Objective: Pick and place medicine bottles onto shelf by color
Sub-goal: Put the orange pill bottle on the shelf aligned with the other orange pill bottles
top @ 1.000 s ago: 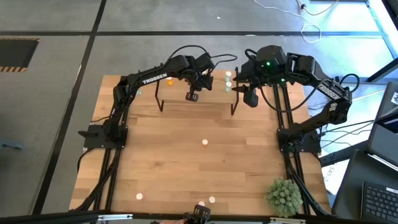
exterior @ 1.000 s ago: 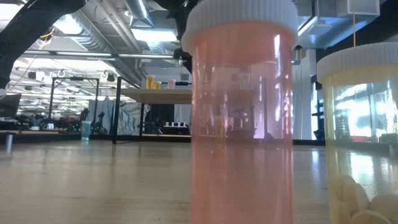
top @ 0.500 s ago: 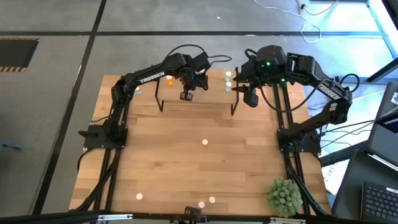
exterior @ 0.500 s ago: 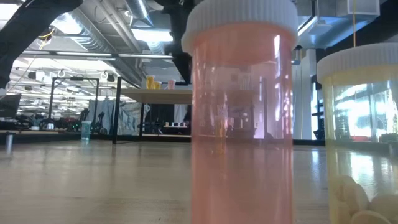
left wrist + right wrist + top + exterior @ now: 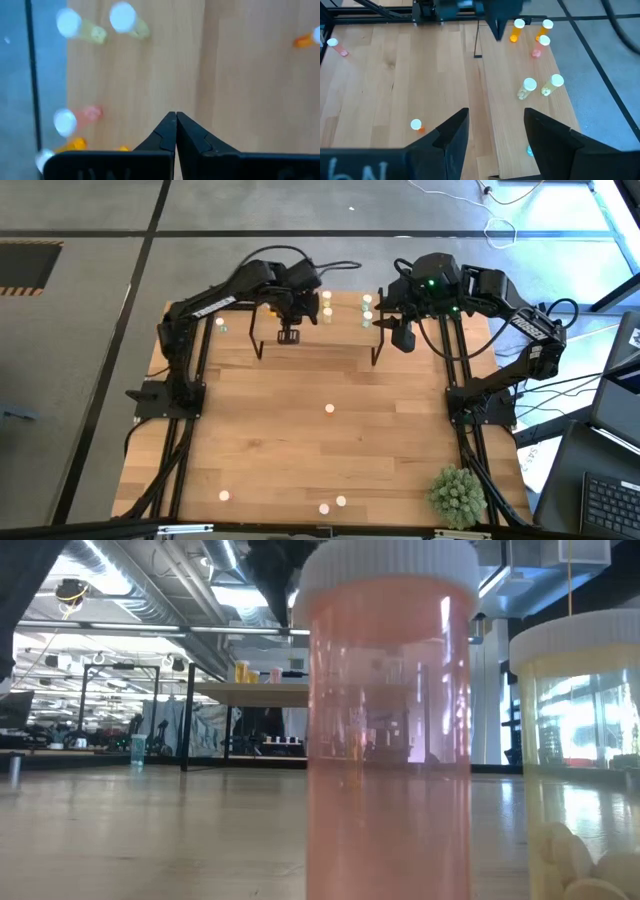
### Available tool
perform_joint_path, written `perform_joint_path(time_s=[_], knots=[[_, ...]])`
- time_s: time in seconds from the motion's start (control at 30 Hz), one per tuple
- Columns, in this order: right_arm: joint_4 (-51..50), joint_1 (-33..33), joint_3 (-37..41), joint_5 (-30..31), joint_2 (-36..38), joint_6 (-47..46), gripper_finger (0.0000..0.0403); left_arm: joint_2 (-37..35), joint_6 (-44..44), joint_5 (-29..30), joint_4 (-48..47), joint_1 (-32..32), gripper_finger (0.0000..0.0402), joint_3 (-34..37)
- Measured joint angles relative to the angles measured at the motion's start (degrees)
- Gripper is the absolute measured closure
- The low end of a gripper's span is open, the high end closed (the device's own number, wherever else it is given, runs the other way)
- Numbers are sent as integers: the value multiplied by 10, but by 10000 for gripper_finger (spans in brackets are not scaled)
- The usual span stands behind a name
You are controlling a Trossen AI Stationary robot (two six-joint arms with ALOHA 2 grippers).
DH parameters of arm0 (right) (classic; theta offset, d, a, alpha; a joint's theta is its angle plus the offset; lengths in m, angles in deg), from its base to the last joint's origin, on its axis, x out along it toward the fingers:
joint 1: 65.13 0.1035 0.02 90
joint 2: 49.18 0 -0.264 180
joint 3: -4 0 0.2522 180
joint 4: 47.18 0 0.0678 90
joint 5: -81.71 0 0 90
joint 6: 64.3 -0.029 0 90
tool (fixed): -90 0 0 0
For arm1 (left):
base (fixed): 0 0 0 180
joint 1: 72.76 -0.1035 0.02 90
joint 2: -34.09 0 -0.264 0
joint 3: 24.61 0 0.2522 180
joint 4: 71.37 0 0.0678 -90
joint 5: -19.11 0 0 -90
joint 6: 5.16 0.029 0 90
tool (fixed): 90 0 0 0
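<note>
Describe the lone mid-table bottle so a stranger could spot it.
On the wooden table, look in front of the raised shelf. The white-capped orange bottle stands alone at the centre; others crowd the shelf or front edge.

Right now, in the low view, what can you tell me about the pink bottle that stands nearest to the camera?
The pink bottle is a cylinder of see-through pink plastic with a white cap. It stands upright on the wooden table, and its bottom is cut off by the picture's edge. No pills show inside it. A pale yellow bottle with pills stands beside it, apart from it. Only the table touches it.
</note>
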Motion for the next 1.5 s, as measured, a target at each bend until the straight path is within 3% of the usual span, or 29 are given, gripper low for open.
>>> perform_joint_path(time_s=[0.37, 0.57, 0.9, 1.0, 1.23, 1.4, 1.5], knots=[[0, 0, 0, 0, 0, 32, 210, -66, -193, 22, -123, 74, 401, 1], [0, 0, 0, 0, 0, 33, 210, -112, -331, 40, -120, 143, 401, 20], [39, 0, 0, -2, 0, 32, 210, -181, -554, 64, -120, 274, 401, 152], [38, 0, 0, -47, 0, 38, 210, -207, -622, 64, -120, 316, 401, 209], [21, 0, 0, -235, -3, 47, 210, -268, -778, 63, -119, 429, 401, 304], [21, 3, 0, -306, -14, -7, 210, -306, -878, 67, -120, 512, 401, 348], [22, 9, 0, -307, -22, -31, 210, -324, -938, 72, -120, 559, 401, 368]])
